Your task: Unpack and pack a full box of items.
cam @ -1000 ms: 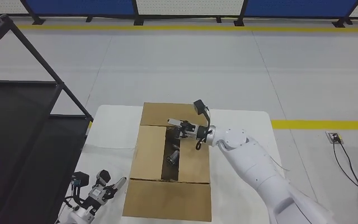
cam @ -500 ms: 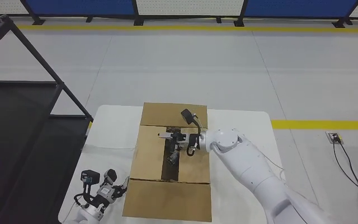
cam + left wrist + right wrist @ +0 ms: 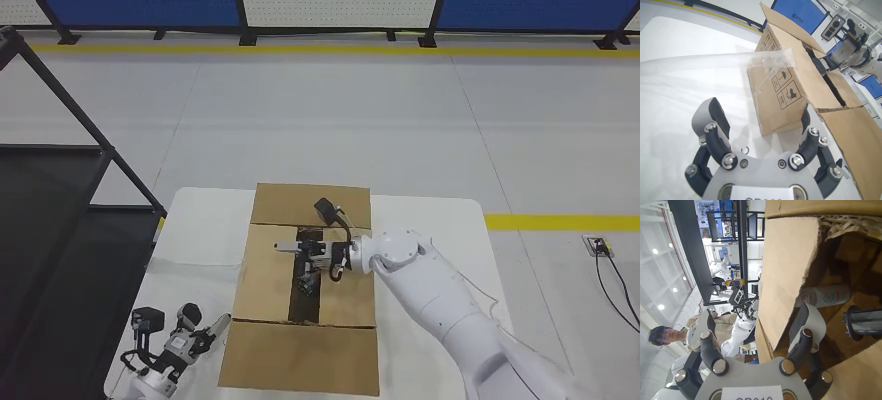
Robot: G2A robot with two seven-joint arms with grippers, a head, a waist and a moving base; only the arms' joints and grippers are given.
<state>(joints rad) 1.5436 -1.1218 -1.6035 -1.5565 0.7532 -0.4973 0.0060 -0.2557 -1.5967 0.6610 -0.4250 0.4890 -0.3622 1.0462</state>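
Bottle (image 3: 826, 297) half behind flap (image 3: 787, 262) (interior dim)

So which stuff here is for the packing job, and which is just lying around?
For the job: cardboard box, white bottle and dark grey part inside it, right gripper, left gripper.
Just around: black rack, floor socket.

Matt corrug. cardbd box (image 3: 265, 285), glossy clear plastic tape (image 3: 772, 58), smooth white table (image 3: 200, 250)
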